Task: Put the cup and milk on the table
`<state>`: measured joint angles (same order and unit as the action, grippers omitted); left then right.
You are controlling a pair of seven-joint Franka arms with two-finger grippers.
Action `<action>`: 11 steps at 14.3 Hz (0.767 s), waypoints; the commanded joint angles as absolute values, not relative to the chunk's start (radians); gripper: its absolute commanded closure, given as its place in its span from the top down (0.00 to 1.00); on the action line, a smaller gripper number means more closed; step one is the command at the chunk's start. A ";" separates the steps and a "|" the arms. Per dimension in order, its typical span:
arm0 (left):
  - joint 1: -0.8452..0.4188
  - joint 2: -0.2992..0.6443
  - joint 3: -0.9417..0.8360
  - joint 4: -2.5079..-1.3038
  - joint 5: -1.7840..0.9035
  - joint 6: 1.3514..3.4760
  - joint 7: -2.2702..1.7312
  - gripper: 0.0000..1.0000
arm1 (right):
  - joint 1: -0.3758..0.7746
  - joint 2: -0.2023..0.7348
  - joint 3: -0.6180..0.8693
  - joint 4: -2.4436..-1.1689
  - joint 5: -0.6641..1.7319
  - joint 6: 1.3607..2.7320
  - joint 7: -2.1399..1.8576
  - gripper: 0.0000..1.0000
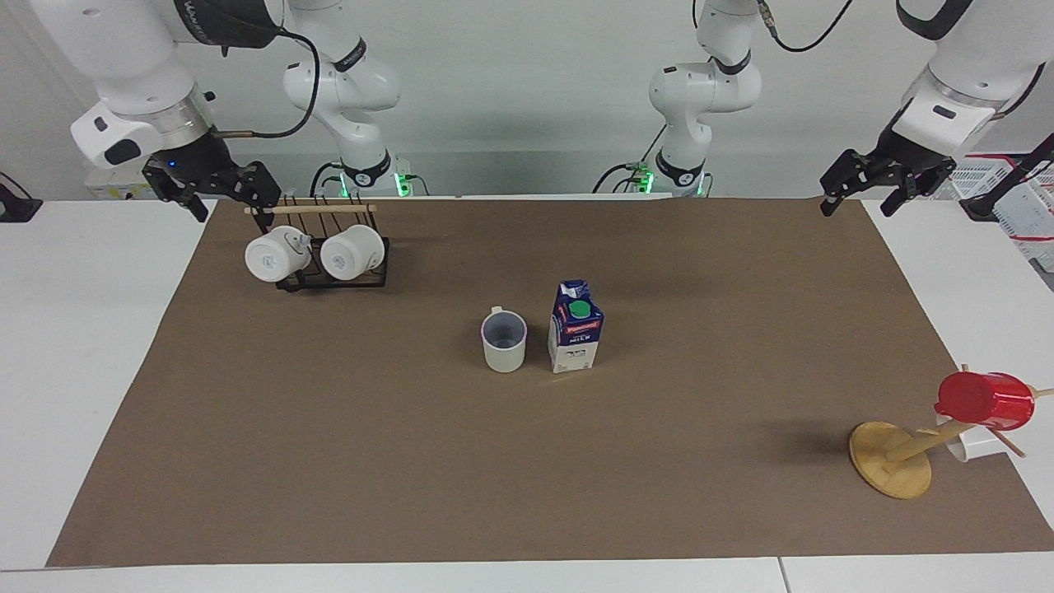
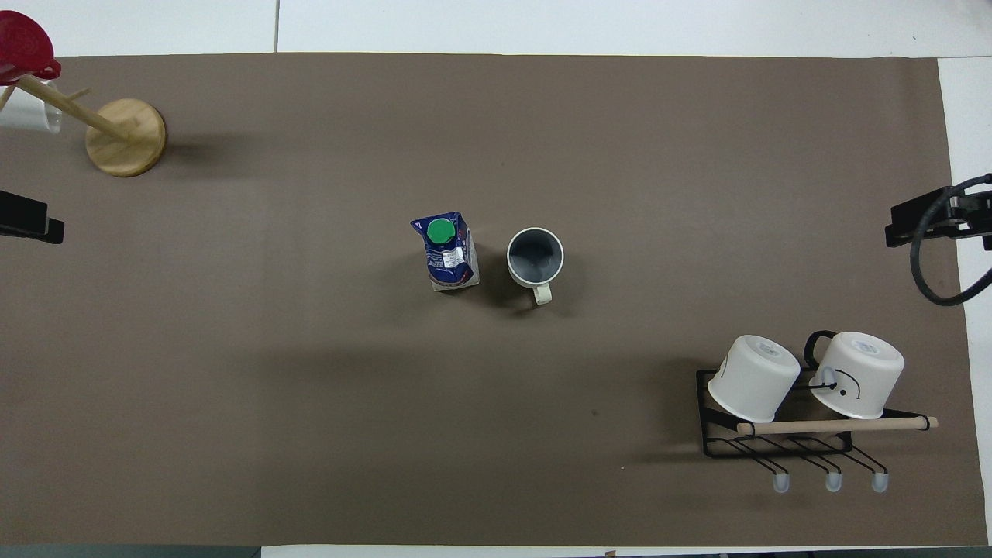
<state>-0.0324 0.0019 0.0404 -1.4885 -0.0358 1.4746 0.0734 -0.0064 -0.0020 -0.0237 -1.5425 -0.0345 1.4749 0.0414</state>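
The cup [image 1: 504,341] stands upright on the brown sheet of the table [image 1: 329,461], near its middle, with its handle toward the robots. It also shows in the overhead view [image 2: 535,257]. The milk [image 1: 575,327] stands upright right beside it, toward the left arm's end, apart from it; in the overhead view the milk [image 2: 448,252] shows its green cap. My left gripper [image 1: 859,207] hangs open and empty over the sheet's corner at its own end. My right gripper [image 1: 235,209] hangs open and empty over the wire rack's end. Both are well away from the cup and the milk.
A black wire rack [image 1: 329,280] with two round white mugs [image 2: 756,378] lies near the robots toward the right arm's end. A wooden mug tree [image 1: 892,459] with a red cup [image 1: 985,401] and a white cup [image 1: 976,445] stands toward the left arm's end.
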 commanded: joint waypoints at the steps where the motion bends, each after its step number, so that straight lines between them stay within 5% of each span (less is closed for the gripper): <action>1: -0.021 -0.003 0.031 -1.491 -0.021 1.460 0.091 1.00 | -0.014 -0.003 -0.025 -1.545 -0.029 1.477 0.023 1.00; 11: -0.032 -0.006 0.031 -1.497 -0.021 1.462 0.092 1.00 | -0.012 -0.003 -0.025 -1.545 -0.029 1.477 0.023 1.00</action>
